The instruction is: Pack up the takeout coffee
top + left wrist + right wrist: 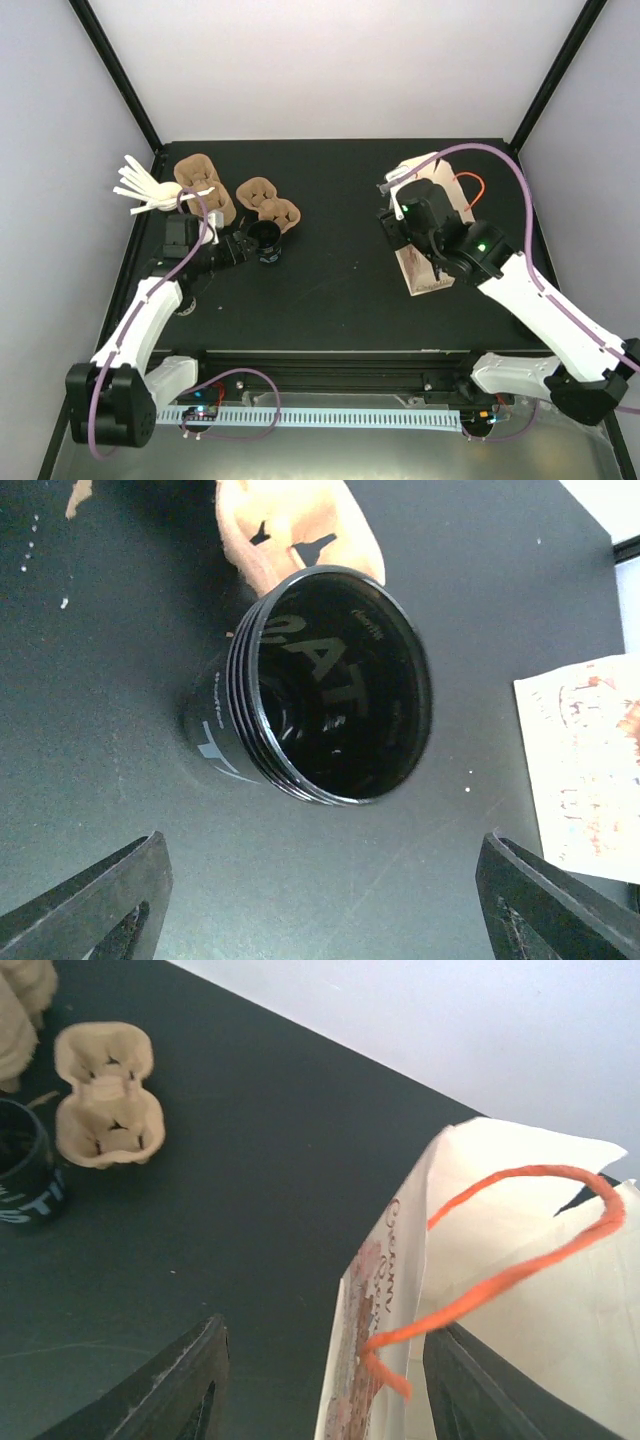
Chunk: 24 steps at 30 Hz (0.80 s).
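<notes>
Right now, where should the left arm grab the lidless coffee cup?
Take the lidless coffee cup by its sidewall, just below the rim, coming from the left gripper side. Its open jaws line up either side, and the pulp carrier crowds the far side.

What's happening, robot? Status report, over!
Left pincer open, lidless coffee cup just ahead, not held. Right pincer open over the paper bag. Nothing between pincer and cup; carrier sits behind it.
</notes>
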Each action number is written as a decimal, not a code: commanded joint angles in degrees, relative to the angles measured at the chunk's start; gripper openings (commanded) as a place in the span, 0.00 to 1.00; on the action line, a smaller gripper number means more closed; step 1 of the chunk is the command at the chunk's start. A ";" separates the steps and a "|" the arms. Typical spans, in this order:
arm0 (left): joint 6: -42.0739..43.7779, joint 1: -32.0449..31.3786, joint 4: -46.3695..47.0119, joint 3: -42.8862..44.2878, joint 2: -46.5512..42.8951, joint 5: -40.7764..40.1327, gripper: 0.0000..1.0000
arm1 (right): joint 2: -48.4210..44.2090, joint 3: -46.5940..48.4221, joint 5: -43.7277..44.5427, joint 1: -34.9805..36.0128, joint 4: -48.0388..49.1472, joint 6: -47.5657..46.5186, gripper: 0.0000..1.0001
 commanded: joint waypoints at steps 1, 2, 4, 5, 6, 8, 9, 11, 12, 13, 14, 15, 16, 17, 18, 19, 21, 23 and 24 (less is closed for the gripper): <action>-0.84 -1.40 4.21 1.03 5.02 -1.49 0.84 | -4.87 0.22 -6.92 0.32 -0.40 1.94 0.57; -1.22 -2.03 4.75 1.26 6.40 -2.41 0.83 | -5.77 -0.02 -7.73 0.28 -0.18 2.42 0.57; -2.03 -3.17 5.62 1.88 9.00 -4.20 0.83 | -7.55 -0.80 -10.34 0.25 0.57 3.16 0.57; -2.51 -3.79 6.21 2.15 10.18 -5.08 0.83 | -8.34 -1.27 -11.07 0.29 1.01 3.46 0.57; -2.88 -4.23 6.70 2.46 11.37 -5.95 0.83 | -9.03 -1.72 -11.38 0.27 1.45 3.80 0.57; -3.38 -4.95 6.92 3.53 14.03 -7.77 0.81 | -9.97 -2.48 -11.93 0.25 2.23 4.32 0.57; -3.57 -5.05 6.39 4.47 15.28 -8.76 0.79 | -10.28 -2.69 -12.06 0.31 2.39 4.52 0.58; -4.00 -5.17 4.88 6.28 18.41 -11.28 0.75 | -10.23 -2.99 -12.33 0.31 2.34 4.82 0.58; -4.09 -5.16 4.15 7.11 19.32 -12.61 0.74 | -10.15 -3.06 -12.54 0.28 2.30 4.99 0.58; -4.32 -5.19 3.22 8.02 19.98 -14.10 0.71 | -10.10 -3.25 -12.67 0.27 2.31 5.10 0.58; -4.50 -5.22 2.13 8.66 20.32 -15.49 0.68 | -9.97 -3.51 -12.88 0.27 2.44 5.21 0.58; -4.77 -5.28 1.64 9.07 20.61 -16.55 0.66 | -9.97 -3.81 -13.15 0.32 2.60 5.30 0.58; -5.02 -5.25 1.20 9.34 20.64 -17.52 0.65 | -9.98 -4.14 -13.32 0.28 2.85 5.43 0.58; -5.24 -5.27 0.91 9.58 20.61 -18.34 0.64 | -9.98 -4.43 -13.59 0.32 3.17 5.56 0.58; -5.28 -5.30 0.85 9.87 20.44 -18.67 0.64 | -9.92 -4.77 -13.91 0.32 3.54 5.59 0.58; -5.24 -5.26 0.83 10.02 20.24 -18.28 0.64 | -9.92 -4.97 -14.11 0.28 3.89 5.57 0.58; -4.99 -5.25 1.16 10.53 19.53 -16.17 0.66 | -9.57 -4.98 -14.42 0.27 4.22 5.36 0.58; -4.68 -5.30 2.05 10.77 18.48 -13.45 0.72 | -9.26 -4.79 -14.45 0.30 4.40 4.99 0.58; -4.79 -5.30 2.46 10.89 17.81 -12.73 0.74 | -9.08 -4.78 -14.40 0.29 4.47 4.74 0.58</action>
